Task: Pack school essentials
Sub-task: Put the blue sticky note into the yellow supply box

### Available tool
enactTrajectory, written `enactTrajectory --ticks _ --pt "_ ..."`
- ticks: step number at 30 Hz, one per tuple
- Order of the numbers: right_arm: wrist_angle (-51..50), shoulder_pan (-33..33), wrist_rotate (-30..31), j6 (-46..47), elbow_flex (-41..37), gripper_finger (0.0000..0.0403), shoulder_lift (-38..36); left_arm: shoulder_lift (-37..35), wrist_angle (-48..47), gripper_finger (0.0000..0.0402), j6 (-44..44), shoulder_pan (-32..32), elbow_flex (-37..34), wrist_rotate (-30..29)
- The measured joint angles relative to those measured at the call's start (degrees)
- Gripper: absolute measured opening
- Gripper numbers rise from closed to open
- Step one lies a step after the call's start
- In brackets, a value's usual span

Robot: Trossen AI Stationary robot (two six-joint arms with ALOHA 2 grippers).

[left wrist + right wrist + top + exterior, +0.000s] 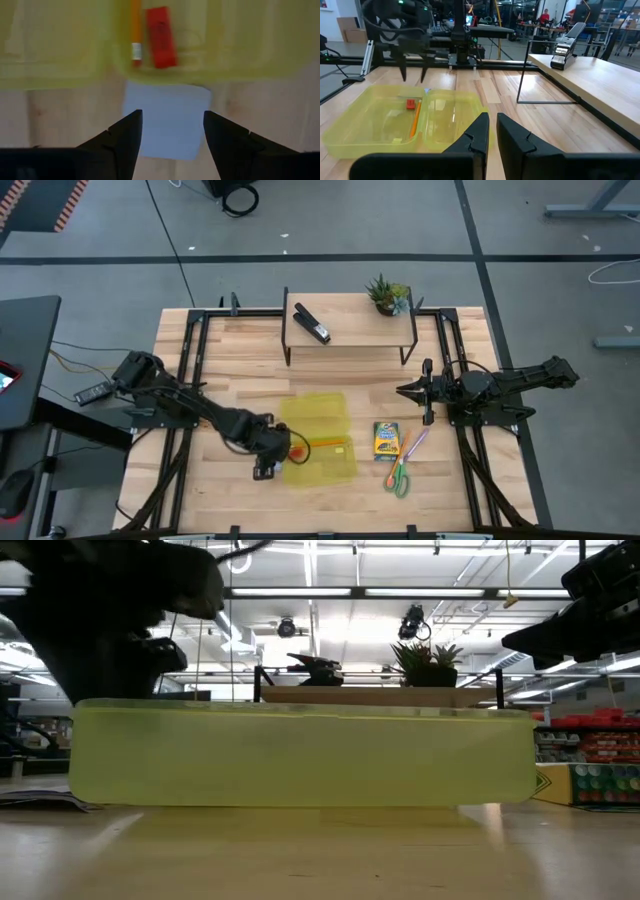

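Left fingers point(172, 137) open astride pale blue notepad point(167, 120) on surface beside yellow case point(318, 438). Packed: orange pencil point(135, 30), red eraser point(161, 36). Outside: crayon box point(386, 440), scissors point(398, 478), purple pen point(414, 444). Right fingers point(491, 131) shut, idle, far right.

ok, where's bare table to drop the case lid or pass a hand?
Free: the strip between the riser shelf and the yellow case, and the front left corner. Crowded: right of the case, where crayon box, purple pen and scissors lie; the left end effector hovers at its left edge.

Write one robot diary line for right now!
left gripper: open over pale blue notepad | case: pencil, eraser inside | right gripper: shut, waiting
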Motion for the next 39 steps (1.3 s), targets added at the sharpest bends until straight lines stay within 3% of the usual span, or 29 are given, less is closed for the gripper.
enactTrajectory --ticks 6,10,16,27,39 --pt "0.00 0.01 0.00 0.00 0.00 0.0042 0.00 0.48 -1.76 0.0251 -5.89 -2.70 0.01 -3.06" --pt "0.00 0.00 0.00 0.00 0.00 0.0042 0.00 0.48 -2.43 0.0306 -6.01 -2.66 0.00 -1.61" --pt "0.00 0.02 0.00 0.00 0.00 0.0042 0.00 1.40 -3.12 0.0393 -4.40 -2.64 0.04 -5.19" --pt "-0.04 0.02 0.00 -0.01 0.00 0.0042 0.02 3.92 -2.54 0.0398 3.65 -1.86 0.04 -1.10" --pt "-0.02 0.02 0.00 0.00 0.00 0.0042 0.02 6.80 0.14 0.0398 4.14 -1.03 0.02 -0.76"
